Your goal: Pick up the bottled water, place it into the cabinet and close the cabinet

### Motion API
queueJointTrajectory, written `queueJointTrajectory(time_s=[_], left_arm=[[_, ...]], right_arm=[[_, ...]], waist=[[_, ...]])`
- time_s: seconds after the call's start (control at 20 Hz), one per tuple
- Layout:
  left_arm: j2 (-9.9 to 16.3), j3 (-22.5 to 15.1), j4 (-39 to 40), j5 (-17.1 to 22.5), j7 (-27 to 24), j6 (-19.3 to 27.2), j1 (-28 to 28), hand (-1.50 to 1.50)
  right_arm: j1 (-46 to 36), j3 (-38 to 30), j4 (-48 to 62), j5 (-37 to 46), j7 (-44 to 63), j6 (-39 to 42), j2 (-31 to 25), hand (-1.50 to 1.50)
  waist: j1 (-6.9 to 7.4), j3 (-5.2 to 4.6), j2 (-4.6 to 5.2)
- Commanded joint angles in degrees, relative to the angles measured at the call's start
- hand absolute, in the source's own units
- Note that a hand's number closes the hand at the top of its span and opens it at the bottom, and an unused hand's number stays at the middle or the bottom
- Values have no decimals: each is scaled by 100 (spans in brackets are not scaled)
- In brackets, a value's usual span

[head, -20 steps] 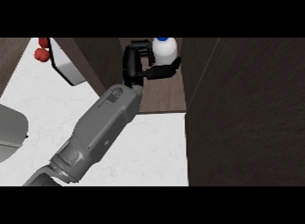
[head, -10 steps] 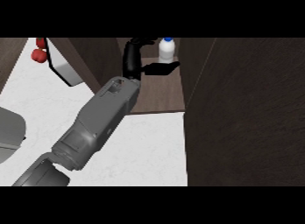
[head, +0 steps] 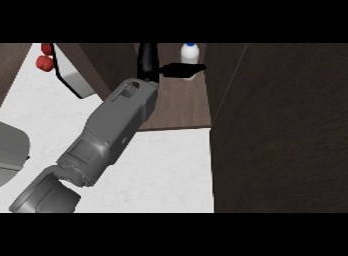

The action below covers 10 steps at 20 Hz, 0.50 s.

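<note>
Standing upright on the cabinet point(head: 177, 107) shelf, the bottled water point(head: 191, 54) is at the far end of the brown wooden floor of the cabinet, close to its right wall. It is a white bottle with a blue cap. The bottle is inside the cabinet and it is the only thing I can see in this compartment.

One grey forearm comes from the lower left of the view and reaches over the white worktop point(head: 169, 170) into the cabinet. Which arm it is I cannot tell for sure from this view; from its position at the left I take it as the left hand point(head: 162, 67). The black fingers point(head: 188, 70) are stretched out and apart, one part going up and one part going sideways toward the bottle. They reach the lower part of the bottle but they are not curled around it.

The dark cabinet door point(head: 288, 130) stands open at the right side of the view.

At the far left corner of the worktop there is a white box-like thing point(head: 75, 80) with red round things point(head: 45, 61) beside it. A grey rounded object point(head: 3, 150) lies at the left edge of the worktop.
</note>
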Motion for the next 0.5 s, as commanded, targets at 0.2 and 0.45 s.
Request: queueJointTrajectory(time_s=[0.2,0.45], left_arm=[[-52,356,-501,309,-231,-978,-45,-150],[-57,-126,-1233,623,-74,-1126,518,-150]], right_arm=[[79,-120,-682,-339,363,-190,-15,-150],[112,-98,-775,-355,440,-254,70,-150]], waist=[[180,-2,-69],[168,1,-115]])
